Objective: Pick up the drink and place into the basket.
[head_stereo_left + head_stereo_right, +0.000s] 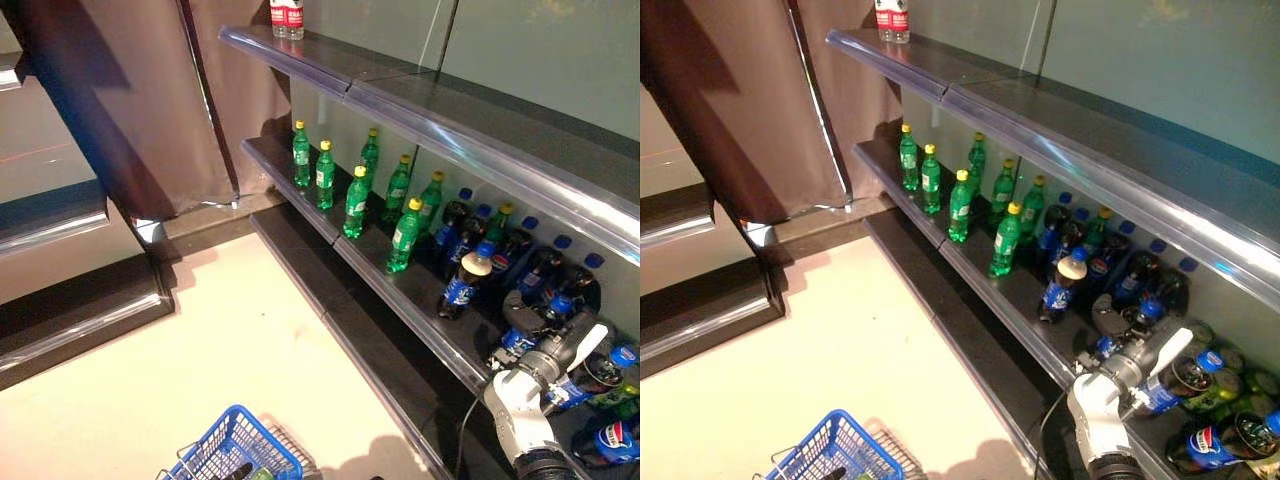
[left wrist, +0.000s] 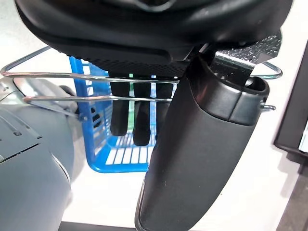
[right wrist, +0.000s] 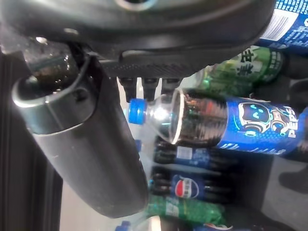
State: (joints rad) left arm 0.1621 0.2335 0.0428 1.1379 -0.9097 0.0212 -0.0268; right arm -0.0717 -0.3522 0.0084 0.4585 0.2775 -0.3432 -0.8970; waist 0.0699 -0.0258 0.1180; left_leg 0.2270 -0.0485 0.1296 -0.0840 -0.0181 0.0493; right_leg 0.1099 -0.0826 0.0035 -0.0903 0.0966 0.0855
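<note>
My right hand (image 1: 530, 325) reaches onto the middle shelf (image 1: 400, 300) among dark cola bottles with blue caps (image 1: 460, 285). In the right wrist view its thumb (image 3: 86, 144) and fingers (image 3: 147, 84) stand open on either side of one cola bottle (image 3: 250, 127) with a blue cap and blue label, near its neck. I cannot tell whether they touch it. My left hand (image 2: 144, 29) is shut on the thin wire handles (image 2: 57, 75) of the blue basket (image 1: 235, 445), which hangs low at the left.
Green bottles with yellow caps (image 1: 357, 200) stand along the same shelf, further left. Red-labelled bottles (image 1: 287, 18) stand on the top shelf. A lower shelf ledge (image 1: 340, 310) juts out over the pale floor. A dark curtain (image 1: 150, 110) and another shelf unit (image 1: 60, 215) stand at the left.
</note>
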